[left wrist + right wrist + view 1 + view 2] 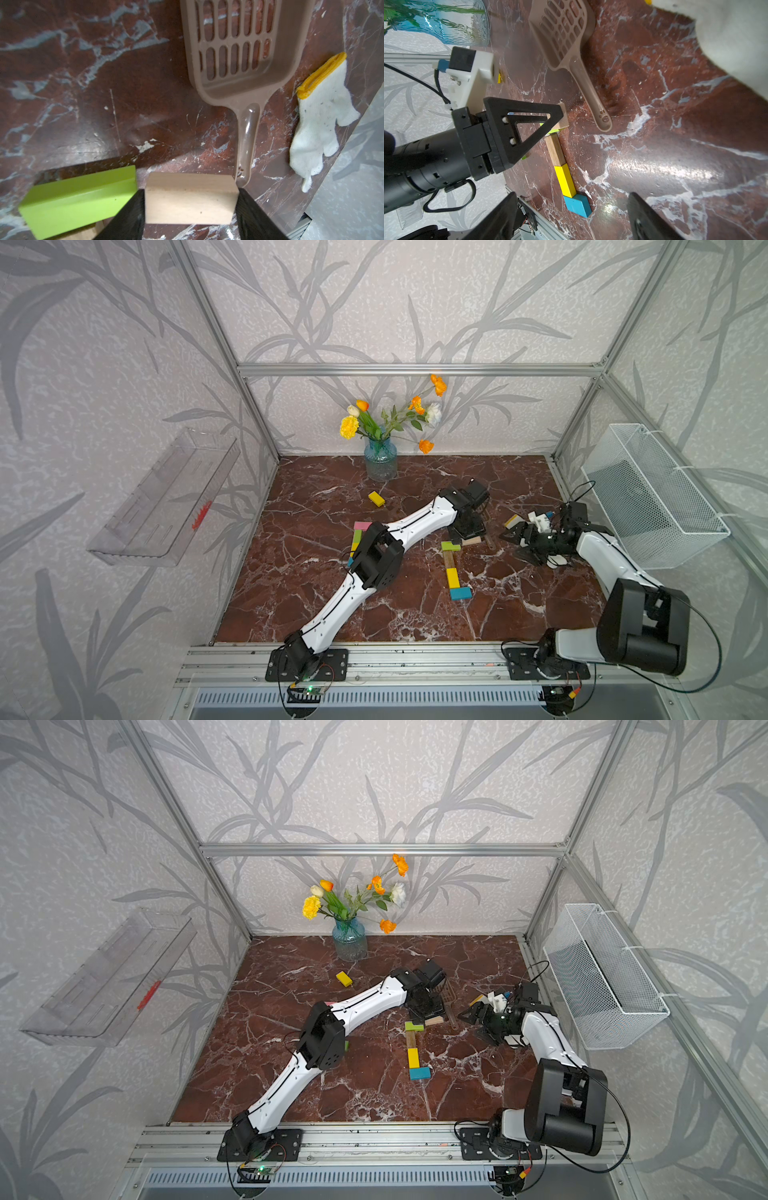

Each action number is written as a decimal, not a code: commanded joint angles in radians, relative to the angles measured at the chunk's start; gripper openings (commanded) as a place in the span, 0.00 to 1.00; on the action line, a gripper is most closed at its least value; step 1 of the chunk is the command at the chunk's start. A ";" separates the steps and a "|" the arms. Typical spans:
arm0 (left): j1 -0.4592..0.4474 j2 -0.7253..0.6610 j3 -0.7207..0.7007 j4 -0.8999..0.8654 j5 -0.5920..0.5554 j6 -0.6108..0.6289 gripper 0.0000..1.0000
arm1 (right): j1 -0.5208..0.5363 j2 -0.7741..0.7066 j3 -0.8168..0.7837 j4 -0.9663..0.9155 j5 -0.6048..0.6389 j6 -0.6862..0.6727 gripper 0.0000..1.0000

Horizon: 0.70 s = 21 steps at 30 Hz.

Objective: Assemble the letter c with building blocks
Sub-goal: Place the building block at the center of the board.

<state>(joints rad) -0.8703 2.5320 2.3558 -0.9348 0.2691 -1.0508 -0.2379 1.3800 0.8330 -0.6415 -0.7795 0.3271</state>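
A column of building blocks lies mid-table: lime (pixel 451 546), brown wood (pixel 449 559), yellow (pixel 452 578) and teal (pixel 460 593) turned sideways at its near end. In the right wrist view the same yellow (pixel 565 179) and teal (pixel 578 204) blocks show. My left gripper (pixel 191 199) reaches down at the far end, fingers against both ends of a tan block (pixel 187 187) that rests on the table beside the lime block (pixel 79 199). My right gripper (pixel 572 199) hovers open and empty to the right (pixel 515 545). A loose yellow block (pixel 376 498) and a pink one (pixel 362 525) lie to the left.
A brown slotted scoop (pixel 239 62) lies just beyond the tan block, its handle end almost touching it. A white glove (pixel 324 116) lies to the right of it. A flower vase (pixel 380 460) stands at the back; a wire basket (pixel 652 497) hangs on the right wall.
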 commanded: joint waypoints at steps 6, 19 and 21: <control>-0.006 0.019 0.037 -0.028 0.013 -0.006 0.67 | -0.004 0.000 -0.005 -0.014 -0.011 -0.010 0.83; -0.004 0.020 0.046 -0.038 0.025 -0.002 0.67 | -0.005 0.006 -0.003 -0.019 -0.003 -0.003 0.85; -0.006 0.020 0.048 -0.042 0.023 0.000 0.67 | -0.006 0.007 -0.005 -0.019 0.000 -0.002 0.85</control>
<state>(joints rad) -0.8707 2.5355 2.3730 -0.9451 0.2897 -1.0504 -0.2382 1.3804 0.8330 -0.6418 -0.7792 0.3279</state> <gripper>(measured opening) 0.674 0.852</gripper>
